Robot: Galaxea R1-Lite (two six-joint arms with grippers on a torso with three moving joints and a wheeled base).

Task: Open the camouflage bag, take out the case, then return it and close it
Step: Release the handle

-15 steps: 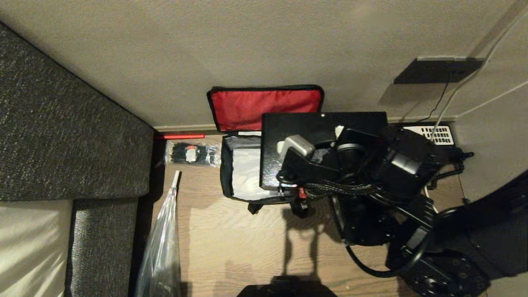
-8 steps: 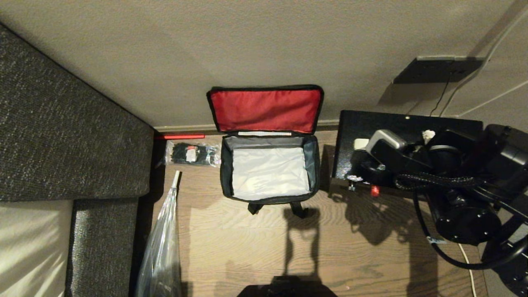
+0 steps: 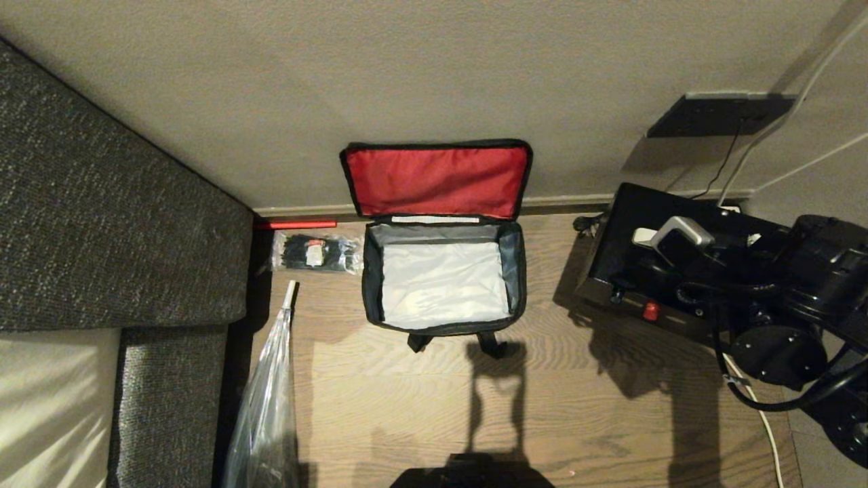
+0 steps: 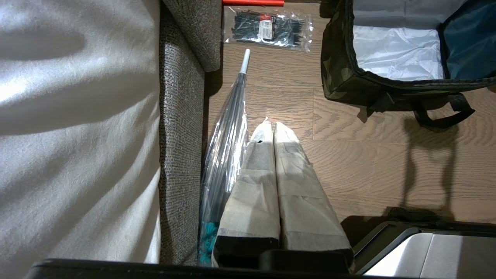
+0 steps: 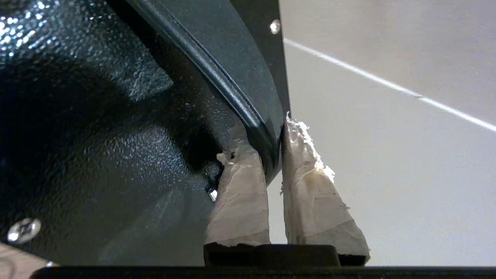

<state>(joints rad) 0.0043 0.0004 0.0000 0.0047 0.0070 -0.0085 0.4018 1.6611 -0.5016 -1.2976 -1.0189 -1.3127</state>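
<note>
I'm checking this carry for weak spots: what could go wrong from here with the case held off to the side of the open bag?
The right end effector pinches only the case's thin handle, so the case could swing or slip out. It hangs tilted beside cables along the wall, which it might snag. The camouflage bag's soft walls and straps could catch a case corner on the return.

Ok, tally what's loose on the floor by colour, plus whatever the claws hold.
Camouflage: 1, camouflage bag, lid open
Black: 2, case in right claw; packet of ties
Clear: 1, umbrella
Red: 1, stick
Total: 5
</note>
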